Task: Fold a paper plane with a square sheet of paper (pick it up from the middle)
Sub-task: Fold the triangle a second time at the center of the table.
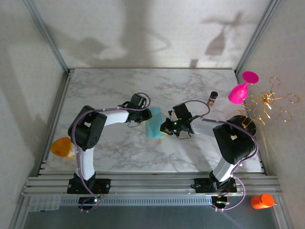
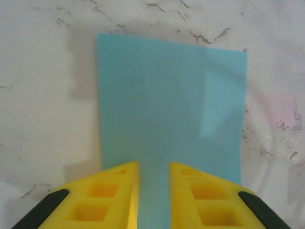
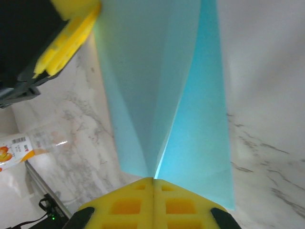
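On the table (image 1: pixel 200 90), right fingers (image 3: pixel 125 206) pinching teal paper (image 3: pixel 157 95), left fingers (image 2: pixel 114 193) slightly apart

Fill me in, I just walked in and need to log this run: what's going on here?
Two arms are working a teal paper in the middle of the table. The right gripper is shut on one edge of it, where a crease runs up the sheet. The left gripper sits at the opposite edge, its jaws slightly apart over the paper. The sheet is only partly folded, with no plane shape yet.
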Tool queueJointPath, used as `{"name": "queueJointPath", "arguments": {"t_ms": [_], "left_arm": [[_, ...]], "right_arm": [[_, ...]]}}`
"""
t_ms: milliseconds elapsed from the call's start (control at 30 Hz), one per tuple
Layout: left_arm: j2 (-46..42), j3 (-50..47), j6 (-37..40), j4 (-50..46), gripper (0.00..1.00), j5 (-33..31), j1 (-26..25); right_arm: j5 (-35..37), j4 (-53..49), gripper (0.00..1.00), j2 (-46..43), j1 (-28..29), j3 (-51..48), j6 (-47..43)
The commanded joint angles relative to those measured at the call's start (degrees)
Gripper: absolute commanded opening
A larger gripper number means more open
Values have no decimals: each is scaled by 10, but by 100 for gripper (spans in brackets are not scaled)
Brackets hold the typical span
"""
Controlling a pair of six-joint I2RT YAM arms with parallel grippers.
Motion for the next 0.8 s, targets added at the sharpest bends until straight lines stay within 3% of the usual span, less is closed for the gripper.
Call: {"name": "queueJointPath", "arguments": {"t_ms": [0,300,767], "left_arm": [[13,-7,11,-14,23,-12,5],[12,-9,6,-11,21,-8,5],[-21,7,-6,-11,20,7,12]], "right_arm": [[-33,40,0,14,-3,22,-4],[-34,90,0,78,4,68,18],[1,62,0,134,18,109,4]]}}
